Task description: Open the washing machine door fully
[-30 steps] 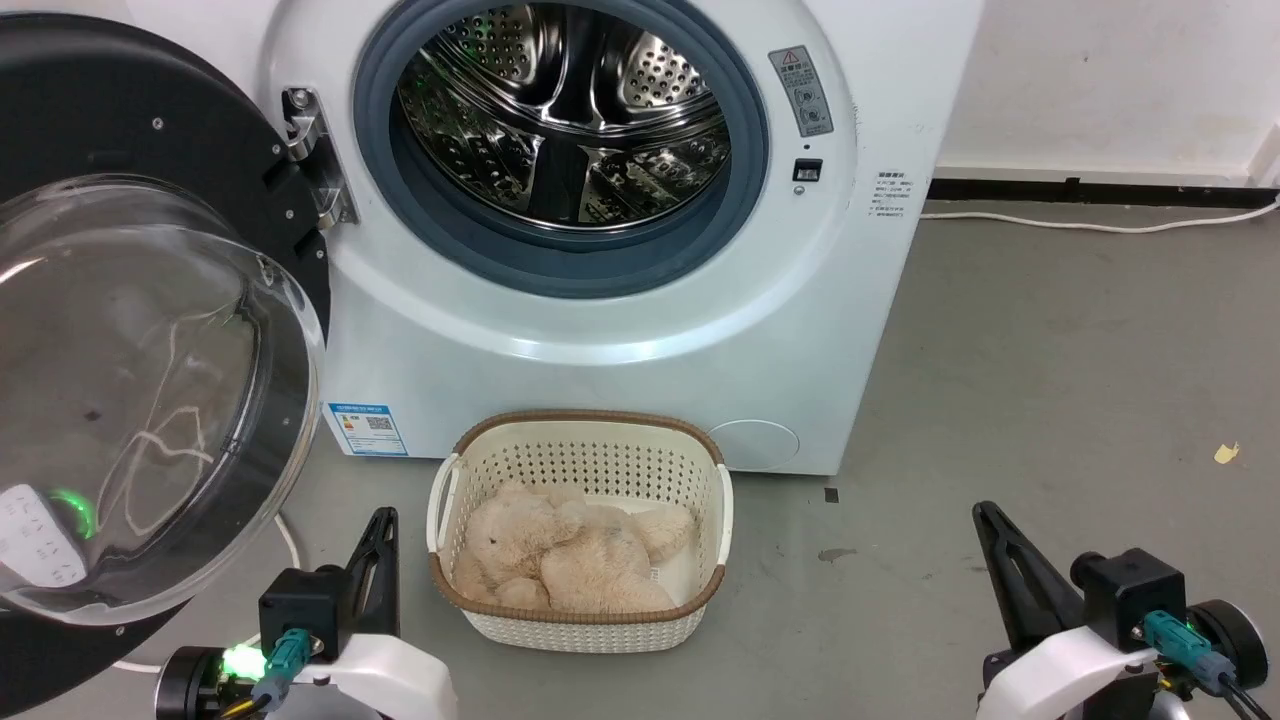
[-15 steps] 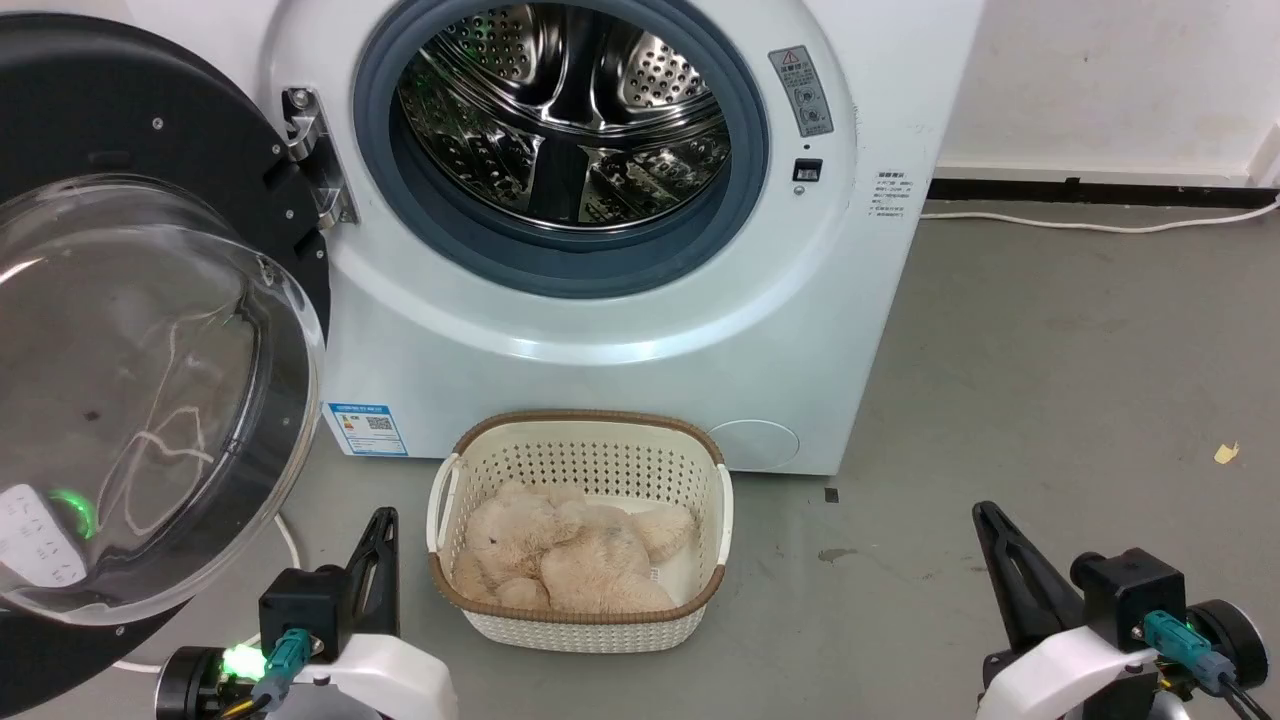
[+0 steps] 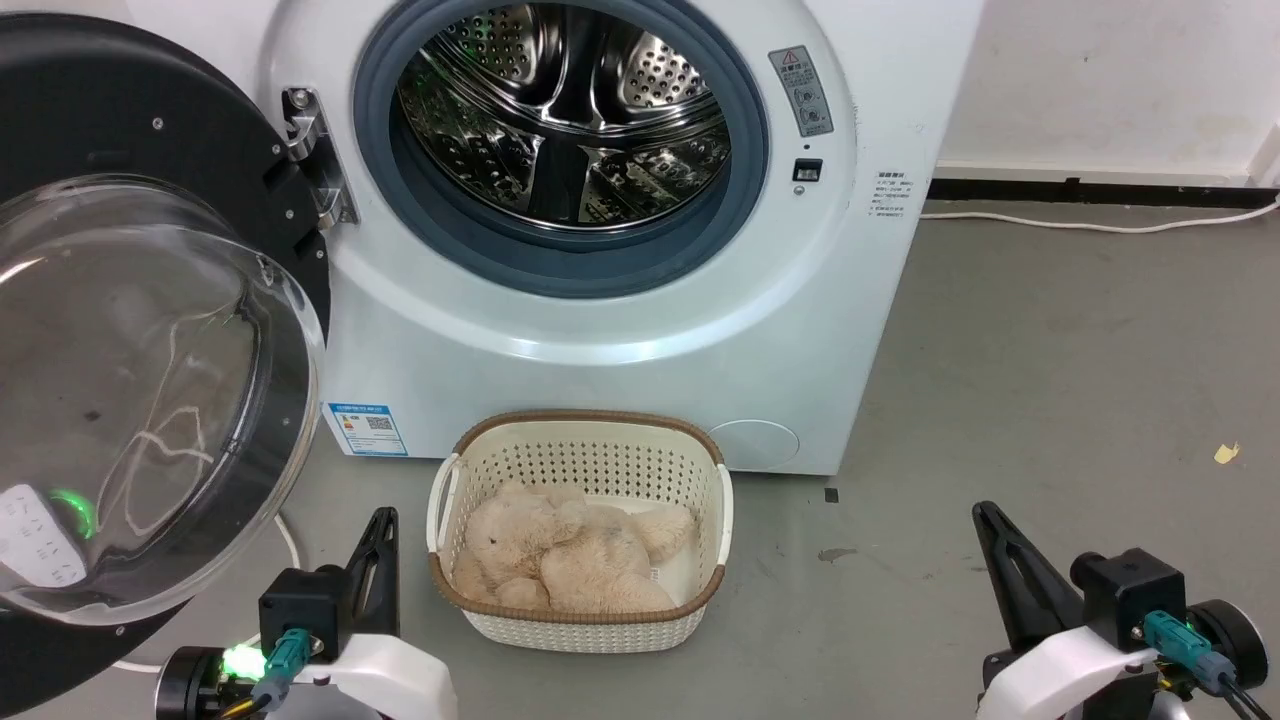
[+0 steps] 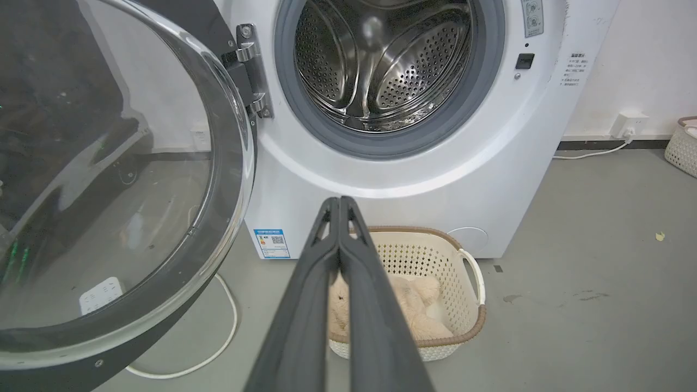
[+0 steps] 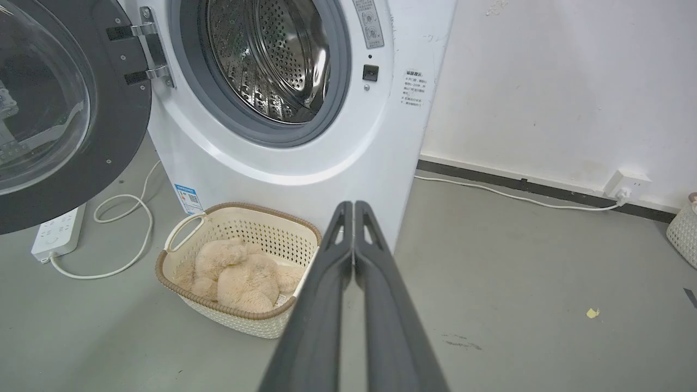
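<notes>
The white washing machine [image 3: 620, 330] stands ahead with its steel drum [image 3: 560, 110] exposed. Its round black door [image 3: 150, 330] with the bulging glass bowl is swung wide to the left on its metal hinge [image 3: 315, 160]; the door [image 4: 109, 179] also spans the left of the left wrist view and the door [image 5: 60, 109] sits at the upper left of the right wrist view. My left gripper [image 3: 383, 522] is shut, low, beside the door's lower rim, touching nothing. My right gripper [image 3: 985, 515] is shut at the lower right, well clear of the machine. Both pairs of fingers [image 4: 338, 202] [image 5: 353, 206] are pressed together, empty.
A cream basket [image 3: 580, 520] holding a beige plush toy [image 3: 570, 555] sits on the grey floor in front of the machine. A white power strip [image 5: 57, 231] and cable [image 5: 125, 228] lie under the door. A wall socket [image 5: 626, 185] and another basket [image 5: 683, 231] are far right.
</notes>
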Available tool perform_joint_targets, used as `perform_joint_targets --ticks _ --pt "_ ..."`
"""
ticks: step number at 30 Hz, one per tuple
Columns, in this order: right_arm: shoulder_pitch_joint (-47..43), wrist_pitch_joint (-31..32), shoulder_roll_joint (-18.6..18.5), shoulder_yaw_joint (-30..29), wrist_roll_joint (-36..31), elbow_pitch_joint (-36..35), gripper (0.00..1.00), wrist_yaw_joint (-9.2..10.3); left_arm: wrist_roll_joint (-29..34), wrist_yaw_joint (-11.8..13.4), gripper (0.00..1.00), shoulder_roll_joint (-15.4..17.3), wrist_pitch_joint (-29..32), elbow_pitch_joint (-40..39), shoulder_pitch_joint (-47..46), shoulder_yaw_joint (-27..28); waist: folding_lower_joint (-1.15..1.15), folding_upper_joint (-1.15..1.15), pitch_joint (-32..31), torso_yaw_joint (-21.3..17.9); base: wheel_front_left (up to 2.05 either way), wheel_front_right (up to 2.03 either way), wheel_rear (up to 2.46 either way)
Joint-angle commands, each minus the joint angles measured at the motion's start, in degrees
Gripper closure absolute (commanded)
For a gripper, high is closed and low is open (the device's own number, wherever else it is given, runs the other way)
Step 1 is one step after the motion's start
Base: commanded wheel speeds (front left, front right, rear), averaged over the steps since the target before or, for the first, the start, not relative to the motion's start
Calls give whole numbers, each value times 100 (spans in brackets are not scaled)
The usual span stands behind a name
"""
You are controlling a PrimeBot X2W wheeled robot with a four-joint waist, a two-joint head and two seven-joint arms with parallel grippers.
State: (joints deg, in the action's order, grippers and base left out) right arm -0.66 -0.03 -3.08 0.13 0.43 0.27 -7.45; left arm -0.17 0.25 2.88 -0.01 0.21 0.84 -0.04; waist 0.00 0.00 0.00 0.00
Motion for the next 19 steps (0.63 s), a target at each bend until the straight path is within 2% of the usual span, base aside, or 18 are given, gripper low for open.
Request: perform_joint_targets --ticks 1,19 --pt "66 3 20 -13 -43 -27 100 -3 17 -25 100 -1 1 -21 -84 4 0 0 0 0 0 0 0" --pt "66 3 20 -13 -43 -27 100 -3 17 -25 100 -1 1 -21 -84 4 0 0 0 0 0 0 0"
